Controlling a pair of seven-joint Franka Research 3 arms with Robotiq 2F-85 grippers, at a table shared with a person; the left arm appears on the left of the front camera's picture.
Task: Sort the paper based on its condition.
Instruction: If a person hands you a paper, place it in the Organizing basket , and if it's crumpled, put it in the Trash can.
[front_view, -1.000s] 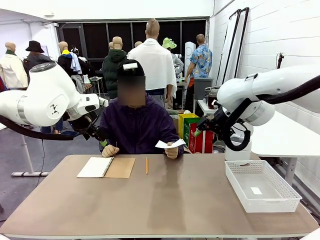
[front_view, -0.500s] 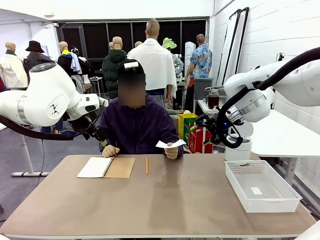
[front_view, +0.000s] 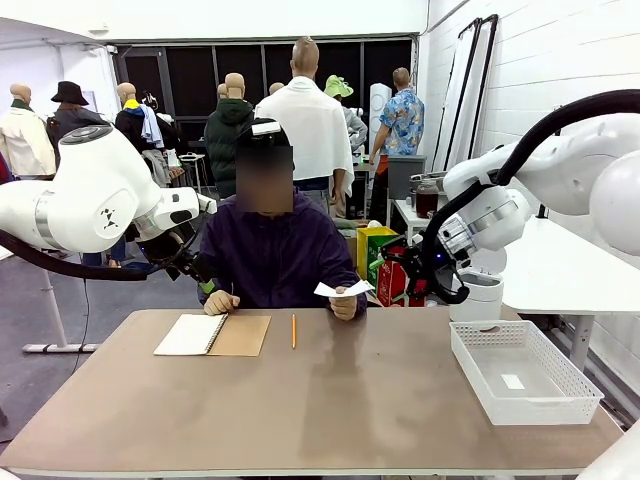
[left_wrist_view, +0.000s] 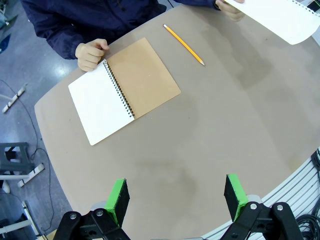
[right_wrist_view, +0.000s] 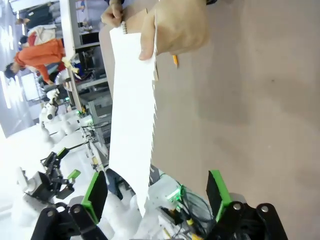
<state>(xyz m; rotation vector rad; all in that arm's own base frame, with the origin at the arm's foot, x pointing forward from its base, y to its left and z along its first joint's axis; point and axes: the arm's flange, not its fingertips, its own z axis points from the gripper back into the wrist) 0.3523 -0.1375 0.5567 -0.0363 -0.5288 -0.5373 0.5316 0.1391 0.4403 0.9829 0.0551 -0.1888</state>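
Paper (right_wrist_view: 131, 110) is being held up by a person's hand (right_wrist_view: 175, 25) before the open right tool (right_wrist_view: 155, 192), left tool (left_wrist_view: 175, 197) also open.

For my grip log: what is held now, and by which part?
The person's hand holds the paper by one end; left gripper and right gripper hold nothing.

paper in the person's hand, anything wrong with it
The paper held in the person's hand has one ragged long edge, as if torn from a spiral binding; otherwise it looks flat and uncrumpled.
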